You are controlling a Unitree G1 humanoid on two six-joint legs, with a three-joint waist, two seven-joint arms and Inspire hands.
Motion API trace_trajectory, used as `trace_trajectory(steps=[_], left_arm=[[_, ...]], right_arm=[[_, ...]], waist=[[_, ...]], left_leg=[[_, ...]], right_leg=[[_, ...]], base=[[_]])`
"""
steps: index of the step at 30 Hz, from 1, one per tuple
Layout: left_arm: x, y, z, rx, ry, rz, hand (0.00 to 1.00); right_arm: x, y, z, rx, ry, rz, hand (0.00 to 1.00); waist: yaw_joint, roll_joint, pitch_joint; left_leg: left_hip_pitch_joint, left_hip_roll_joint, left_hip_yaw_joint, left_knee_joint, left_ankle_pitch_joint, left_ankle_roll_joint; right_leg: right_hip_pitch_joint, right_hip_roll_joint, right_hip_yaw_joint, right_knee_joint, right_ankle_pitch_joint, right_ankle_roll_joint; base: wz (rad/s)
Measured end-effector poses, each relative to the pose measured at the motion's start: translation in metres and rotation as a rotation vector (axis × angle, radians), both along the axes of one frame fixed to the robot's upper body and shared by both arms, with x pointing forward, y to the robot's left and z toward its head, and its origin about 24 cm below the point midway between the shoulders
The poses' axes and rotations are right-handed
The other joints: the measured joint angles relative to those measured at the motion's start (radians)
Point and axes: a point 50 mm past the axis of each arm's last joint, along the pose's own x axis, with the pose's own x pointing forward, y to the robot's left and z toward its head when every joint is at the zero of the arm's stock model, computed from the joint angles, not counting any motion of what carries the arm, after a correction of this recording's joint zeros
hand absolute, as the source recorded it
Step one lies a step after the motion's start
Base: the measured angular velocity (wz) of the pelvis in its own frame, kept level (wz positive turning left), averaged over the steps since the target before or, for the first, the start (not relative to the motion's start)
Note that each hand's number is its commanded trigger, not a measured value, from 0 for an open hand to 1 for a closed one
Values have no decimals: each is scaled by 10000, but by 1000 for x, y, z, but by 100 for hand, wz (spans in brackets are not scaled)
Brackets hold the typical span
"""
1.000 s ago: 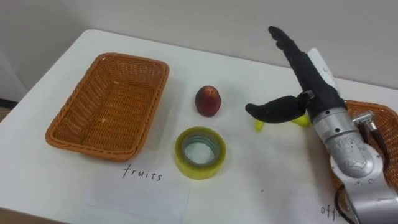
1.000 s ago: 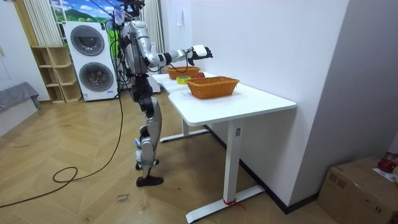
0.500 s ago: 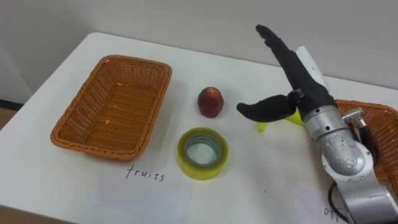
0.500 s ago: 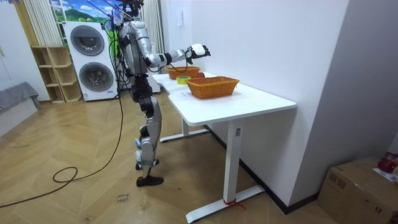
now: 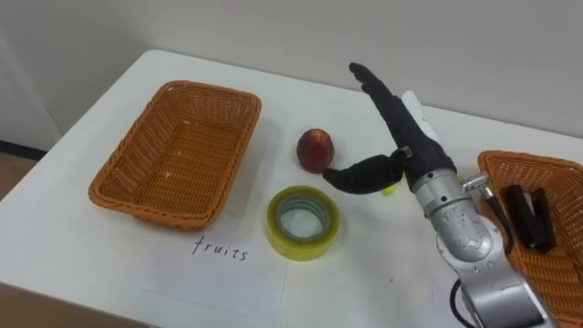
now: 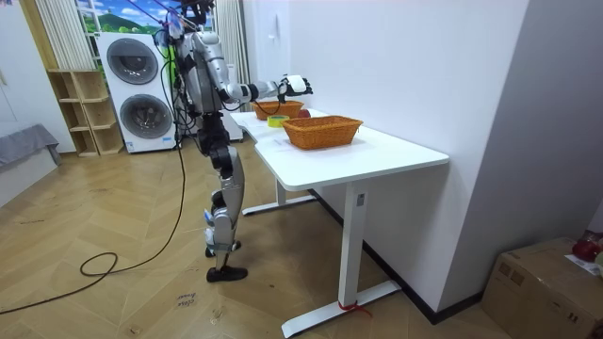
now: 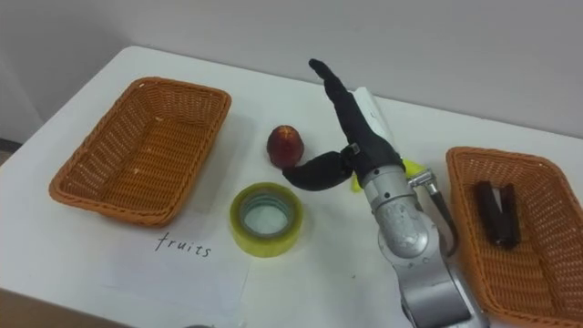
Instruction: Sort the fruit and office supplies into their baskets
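- The red fruit (image 5: 315,148) lies loose on the table (image 5: 73,241) between the two baskets, just right of the left basket (image 5: 173,150) and just beyond the tape roll (image 5: 302,222).
- The right hand (image 5: 407,137) hovers to the fruit's right and is spread wide. Its fingers are straight and point to the far side, and its thumb reaches left until the tip is just beside the fruit. We cannot tell whether they touch.
- We judge a nudge to be the main risk. The fruit is round, so if the thumb meets it before the fingers come round, it may roll left or towards the table's far edge.
- The fingers lie above and to the right of the fruit, so closing from here could catch only its edge and squeeze it out.
- The tape roll sits near the thumb's path, and a low sweep could knock or drag it.
- A small yellow object (image 7: 414,169) lies partly hidden behind the wrist, where the forearm could push it unseen.
- The right basket (image 5: 557,264) holds a dark item (image 5: 526,217). We take the empty left one to be the fruit's, and a low carry could clip its rim.
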Motion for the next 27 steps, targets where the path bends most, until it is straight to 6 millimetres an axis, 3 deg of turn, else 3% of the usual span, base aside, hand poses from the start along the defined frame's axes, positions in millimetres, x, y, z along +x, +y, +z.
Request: trace_trajectory(steps=[9,18,27], left_arm=[[-2,-7,-3,-90,191,-67,0],[-2,-8,-3,-100,221,-44,0],[-9,-10,-4,-79,432,-189,0]], right_arm=[[1,-5,-14,-92,508,-384,0],[0,-2,-20,-144,645,-408,0],[0,1,-45,-526,1714,-210,0]], waist=[[59,190,71],[187,248,8],[369,218,-11]], left_leg=[[-83,-57,-265,3,39,64],[-159,-68,-353,5,43,59],[-212,-205,-534,67,68,89]], right_leg=[[9,-75,-87,-1,-2,6],[-26,-66,-101,-19,-24,42],[12,-135,-108,-14,-62,103]], base=[[7],[3],[7]])
